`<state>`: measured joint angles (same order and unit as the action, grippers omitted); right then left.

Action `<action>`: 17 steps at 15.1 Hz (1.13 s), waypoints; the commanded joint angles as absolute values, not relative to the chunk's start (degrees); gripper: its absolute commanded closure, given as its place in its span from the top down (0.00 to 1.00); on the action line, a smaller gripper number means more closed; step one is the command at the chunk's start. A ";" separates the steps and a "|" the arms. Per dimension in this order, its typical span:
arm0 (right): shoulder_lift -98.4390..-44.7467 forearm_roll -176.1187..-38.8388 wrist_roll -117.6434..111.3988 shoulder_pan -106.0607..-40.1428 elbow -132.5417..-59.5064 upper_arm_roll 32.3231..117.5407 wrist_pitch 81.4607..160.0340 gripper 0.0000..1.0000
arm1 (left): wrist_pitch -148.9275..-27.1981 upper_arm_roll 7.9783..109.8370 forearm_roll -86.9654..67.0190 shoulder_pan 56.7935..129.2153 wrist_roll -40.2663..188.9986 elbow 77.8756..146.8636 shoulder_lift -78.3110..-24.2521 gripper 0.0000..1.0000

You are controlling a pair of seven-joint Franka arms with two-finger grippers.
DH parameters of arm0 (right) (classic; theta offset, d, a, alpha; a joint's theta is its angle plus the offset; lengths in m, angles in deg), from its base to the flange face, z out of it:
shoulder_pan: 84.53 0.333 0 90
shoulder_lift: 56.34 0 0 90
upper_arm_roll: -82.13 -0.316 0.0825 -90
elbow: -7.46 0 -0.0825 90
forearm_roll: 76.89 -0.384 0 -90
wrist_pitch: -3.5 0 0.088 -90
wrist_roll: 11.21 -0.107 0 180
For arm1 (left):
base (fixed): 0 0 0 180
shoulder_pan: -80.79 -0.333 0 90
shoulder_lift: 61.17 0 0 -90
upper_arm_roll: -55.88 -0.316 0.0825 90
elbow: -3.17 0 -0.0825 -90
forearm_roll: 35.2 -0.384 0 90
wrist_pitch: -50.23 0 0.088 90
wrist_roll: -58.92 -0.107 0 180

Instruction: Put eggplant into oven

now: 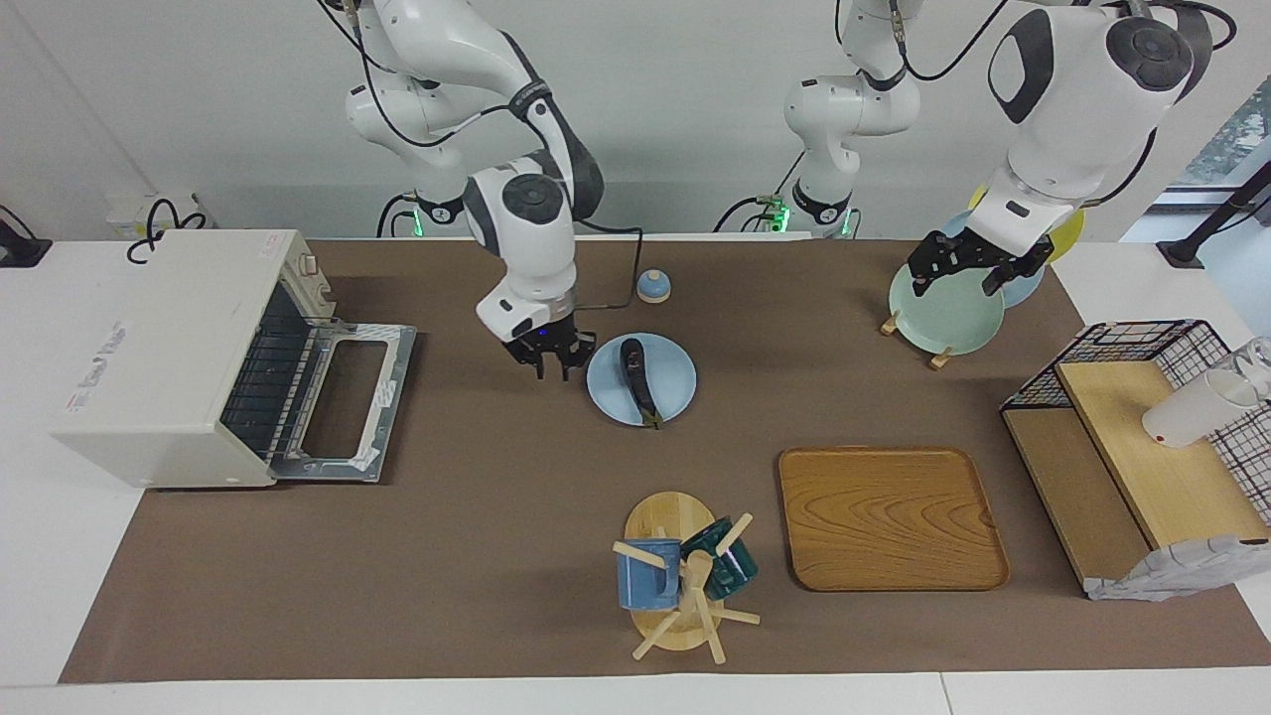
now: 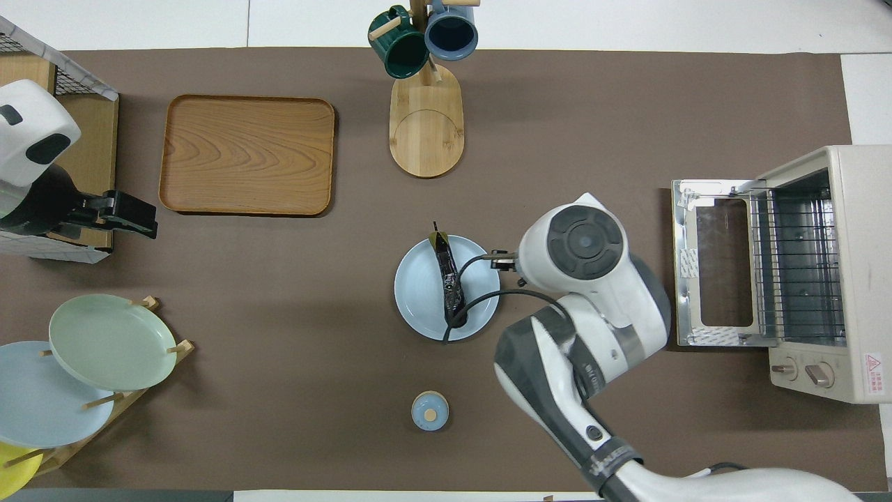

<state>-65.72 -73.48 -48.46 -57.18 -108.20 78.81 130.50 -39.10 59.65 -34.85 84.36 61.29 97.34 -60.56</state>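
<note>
A robot lab: kitchenware staged on a brown mat (image 1: 477, 556).

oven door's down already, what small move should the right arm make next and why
Probably slide the right gripper sideways over the eggplant and lower it. The eggplant lies untouched on the blue plate, the gripper hangs beside the plate's rim, and the oven stands open.
</note>
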 commanded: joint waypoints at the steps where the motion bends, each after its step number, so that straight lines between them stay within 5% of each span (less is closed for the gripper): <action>1: -66.88 -73.02 -54.33 -51.42 -104.08 79.32 130.85 0.59 | -39.33 60.10 -34.85 84.13 61.82 98.36 -62.49 1.00; 6: -78.73 -71.45 -69.46 -40.42 -88.80 79.32 129.97 0.58 | -39.33 60.19 -34.67 83.87 61.82 97.48 -62.05 1.00; 17: -82.27 -61.17 -71.68 -37.68 -93.70 79.32 137.71 0.61 | -40.21 60.19 -33.18 82.72 61.48 97.92 -62.31 1.00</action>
<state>-83.56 -63.52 -72.12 -36.91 -92.37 79.62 137.32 -39.38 59.85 -33.86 83.47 61.40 97.19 -61.36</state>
